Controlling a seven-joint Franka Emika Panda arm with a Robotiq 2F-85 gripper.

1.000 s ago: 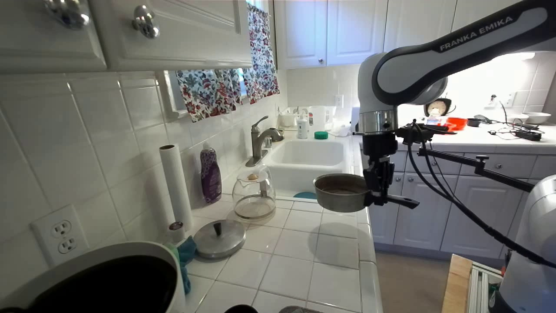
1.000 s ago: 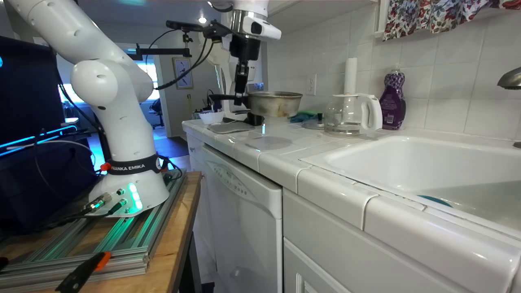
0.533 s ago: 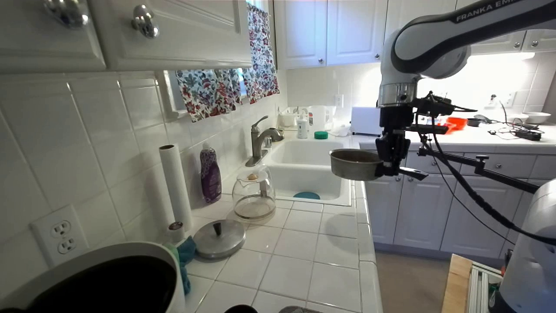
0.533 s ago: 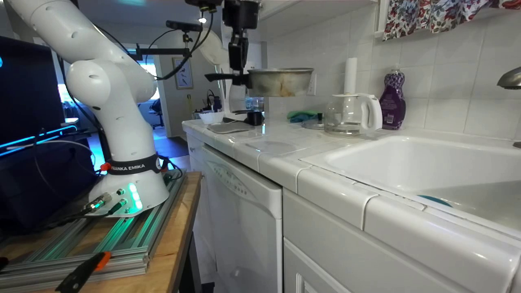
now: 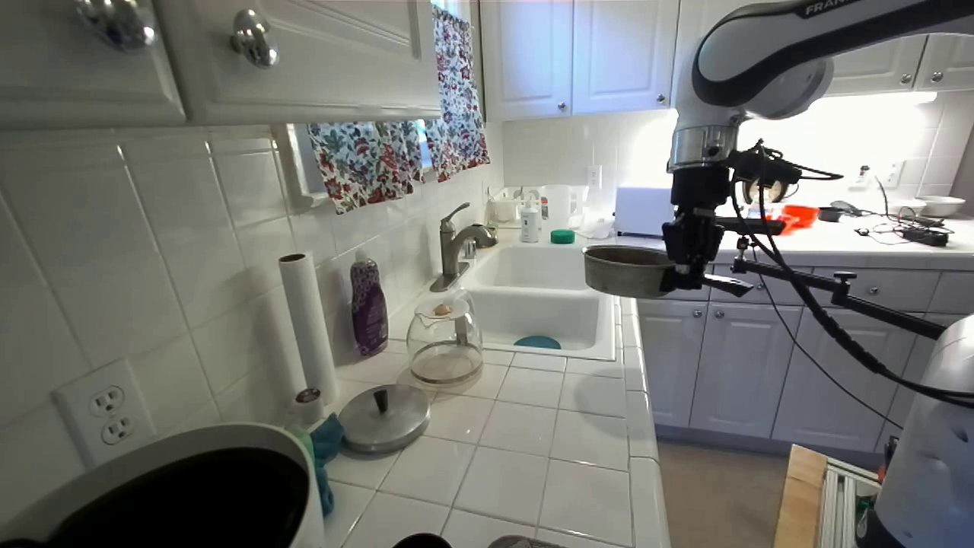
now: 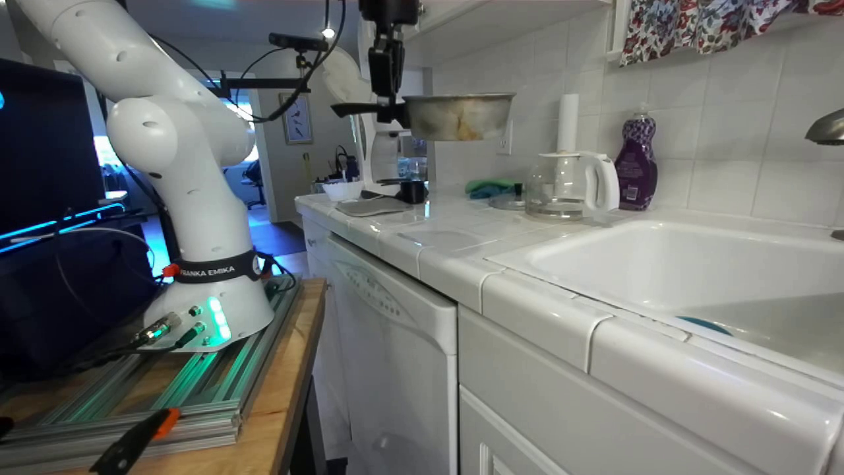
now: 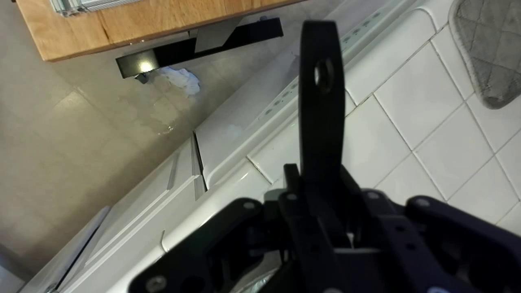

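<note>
Holding tight with the gripper (image 7: 319, 179) to the black handle (image 7: 321, 122) of a gray metal pot (image 6: 461, 117). Pinching it from both sides, and leaving the handle's end, with a hole in it, sticking out the back. Holding the pot up in the air, right way up and almost level, well above the white tile counter (image 5: 494, 472) and near its front edge. Marked with a brown stain (image 6: 467, 126) on the pot's side. Hard to see down to the bottom inside.

Down on the counter, lower than the pot: a round silver lid (image 5: 384, 428) with a black knob (image 5: 381, 400), lying flat. Near the lid, in both exterior views, a clear glass jug (image 5: 445, 354) with a white handle (image 6: 601, 179), standing up. Close to the wall (image 5: 251, 304), a purple soap bottle (image 5: 370, 308) and a thin white roll (image 5: 308, 327), both upright. Just beside the lid, a blue-green cloth (image 5: 326, 449). In the wrist view, a gray mat (image 7: 490, 53) on the tiles, only partly showing.

Farther out, a white sink (image 5: 525, 307) with two parts, and a round blue thing (image 5: 538, 342) in one of them. By the sink, a silver tap (image 5: 455, 247). Past the sink, a white pump bottle (image 5: 530, 223) and a green tub (image 5: 562, 237), near each other. Under the counter, a white dishwasher (image 6: 395, 336).
</note>
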